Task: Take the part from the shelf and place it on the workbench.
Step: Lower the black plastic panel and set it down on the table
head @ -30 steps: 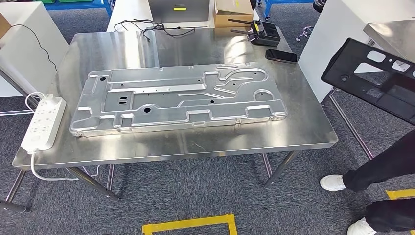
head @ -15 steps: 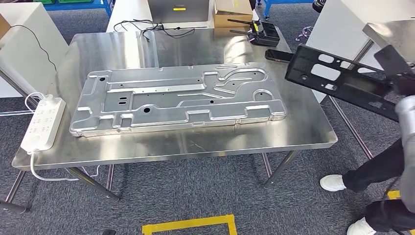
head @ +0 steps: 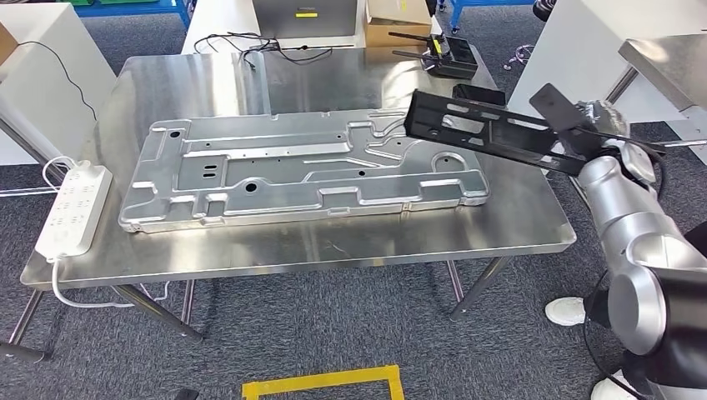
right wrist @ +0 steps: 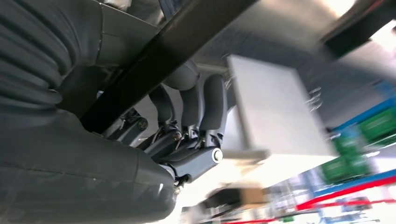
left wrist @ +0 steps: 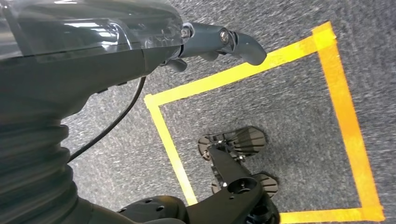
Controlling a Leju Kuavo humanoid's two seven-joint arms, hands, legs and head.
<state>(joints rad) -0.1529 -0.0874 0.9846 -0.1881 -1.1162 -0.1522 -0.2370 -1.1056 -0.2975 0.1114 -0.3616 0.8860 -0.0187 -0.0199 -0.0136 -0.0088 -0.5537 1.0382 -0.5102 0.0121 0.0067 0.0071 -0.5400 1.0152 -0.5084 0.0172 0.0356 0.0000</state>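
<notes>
The right robot hand (head: 594, 125) grips a long black part (head: 483, 129) by one end, its fingers (right wrist: 201, 105) curled over the part's dark edge in the right wrist view. From the hand, the part reaches out over the far right portion of the steel counter (head: 333, 242), held in the air and tilted, with its free end above the right end of a large stamped silver panel (head: 300, 167) that lies flat on the counter. The part does not rest on the counter or the panel.

Behind the part, nearer the hand than its free end, a black phone-like slab (head: 467, 90) and a black device with antennas (head: 446, 57) sit near the counter's far edge, and a tangle of black cable (head: 250, 46) lies at the far side. A white power strip (head: 73, 208) sits at the counter's opposite end, well apart from the right robot hand.

The left robot hand (left wrist: 219, 39) hangs over grey carpet (left wrist: 289, 121) marked with yellow tape (left wrist: 336, 107); it holds nothing, and how far its fingers are spread cannot be told. A white shoe (head: 569, 310) of a person shows on the floor below the right arm.
</notes>
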